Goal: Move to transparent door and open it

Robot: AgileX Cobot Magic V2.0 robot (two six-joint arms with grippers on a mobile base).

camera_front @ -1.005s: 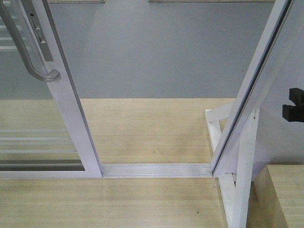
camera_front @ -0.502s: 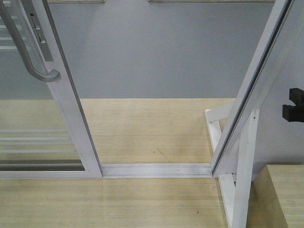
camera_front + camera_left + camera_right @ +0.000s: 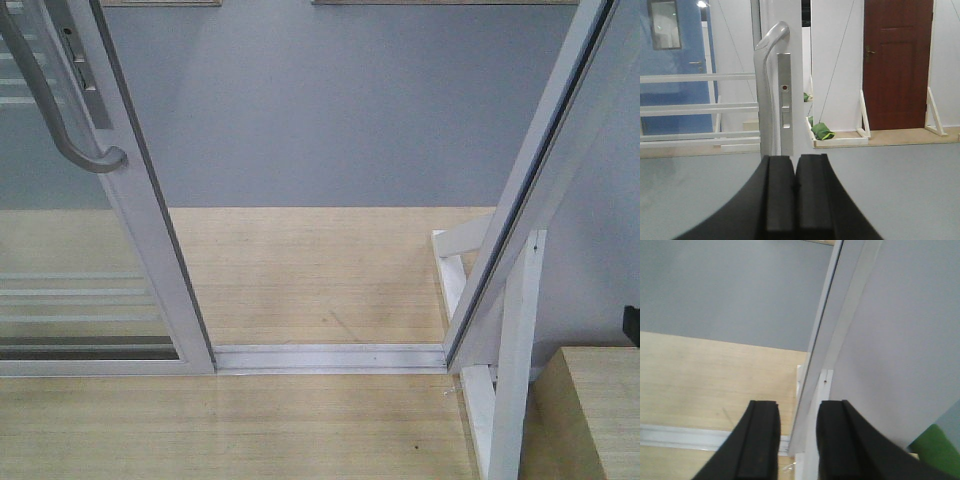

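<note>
Transparent door [image 3: 771, 85] handle directly ahead of closed left end effector [image 3: 794, 187].

Door left, frame post right, gap between.
You've got the transparent door [image 3: 95, 250] at left, its handle [image 3: 45, 95] on the stile facing the gap; floor track [image 3: 330, 357] runs across to the frame post [image 3: 530, 190] at right, brace [image 3: 505, 370] beside its base.

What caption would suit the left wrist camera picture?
Left gripper, fingers closed together, faces the transparent door and its curved grey pull handle.
</note>
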